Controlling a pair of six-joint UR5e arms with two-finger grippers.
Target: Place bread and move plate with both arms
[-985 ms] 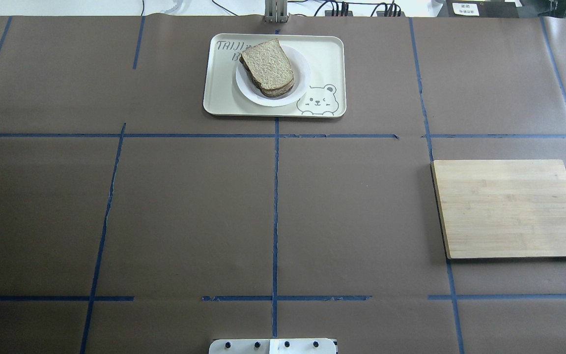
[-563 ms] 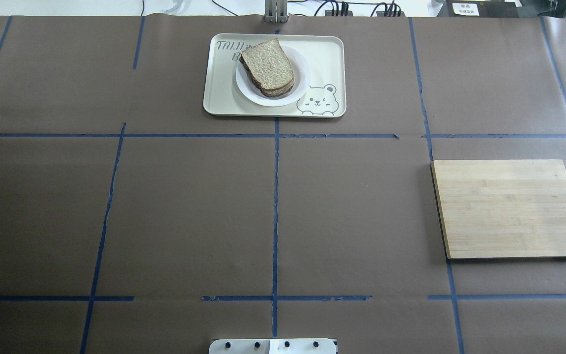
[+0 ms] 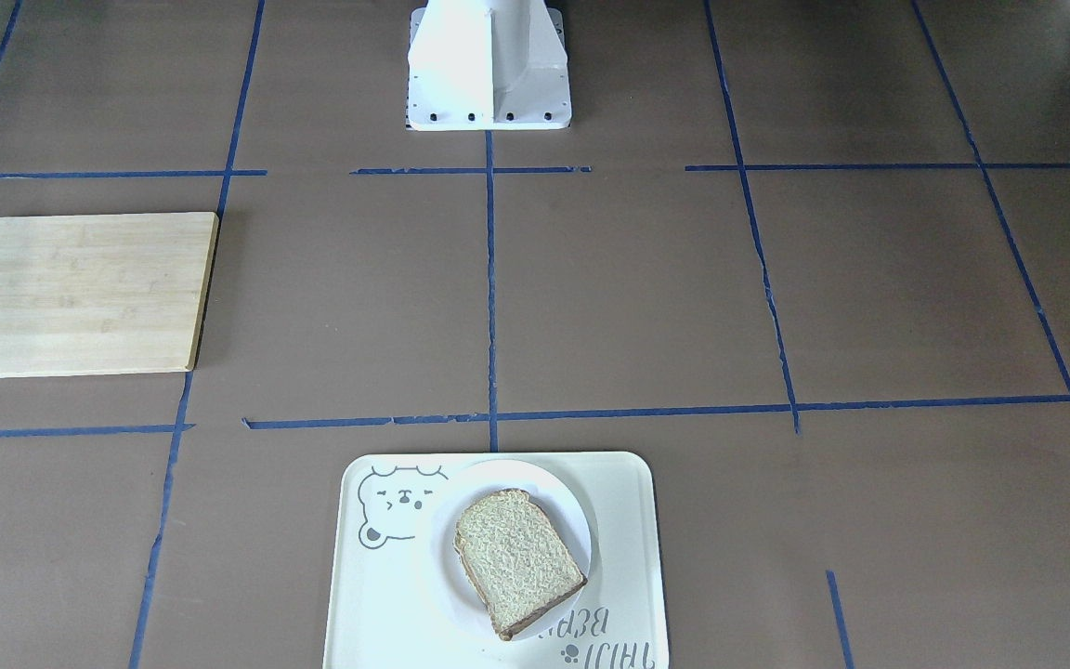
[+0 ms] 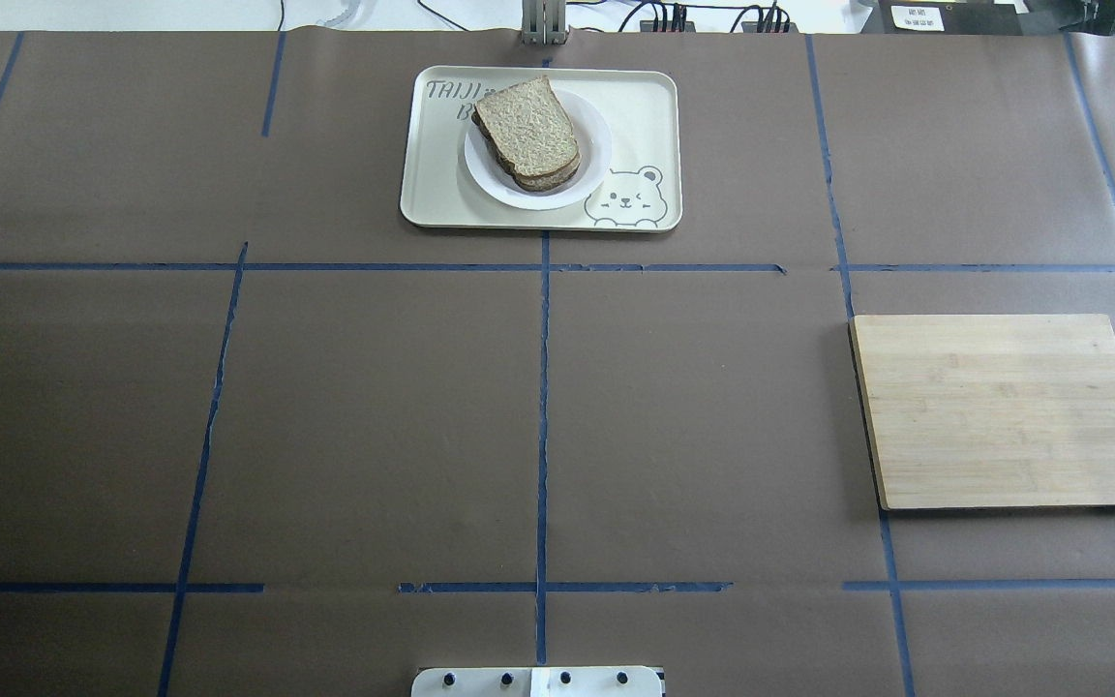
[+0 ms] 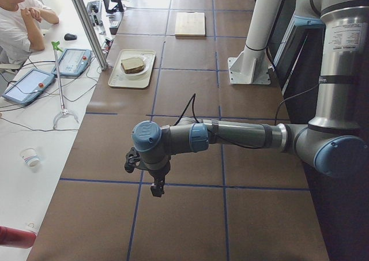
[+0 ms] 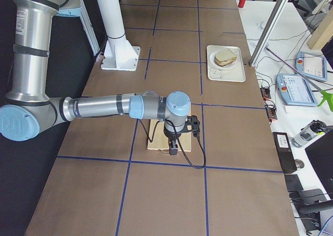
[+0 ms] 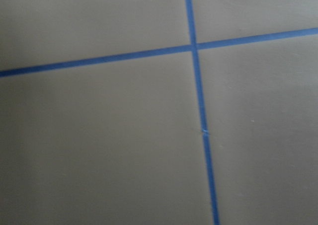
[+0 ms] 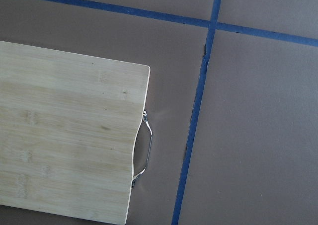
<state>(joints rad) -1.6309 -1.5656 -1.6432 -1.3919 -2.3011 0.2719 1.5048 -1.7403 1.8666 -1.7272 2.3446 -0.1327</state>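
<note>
Bread slice [image 4: 527, 126] on white plate [image 4: 594, 166]: likely soft, light, crushable; pinch crust edges gently. Plate stiff, slick; take rim. Left gripper [image 5: 155, 190], right gripper [image 6: 173, 151]: opening can't tell.

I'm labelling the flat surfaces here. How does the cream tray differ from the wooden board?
The cream tray has a bear print and raised rim; the wooden board is plain pale wood with a metal handle. The tray carries the plate and bread; the board carries nothing. The tray lies opposite the robot's base, the board on the robot's right. Both are rectangular and lie flat on the table.
</note>
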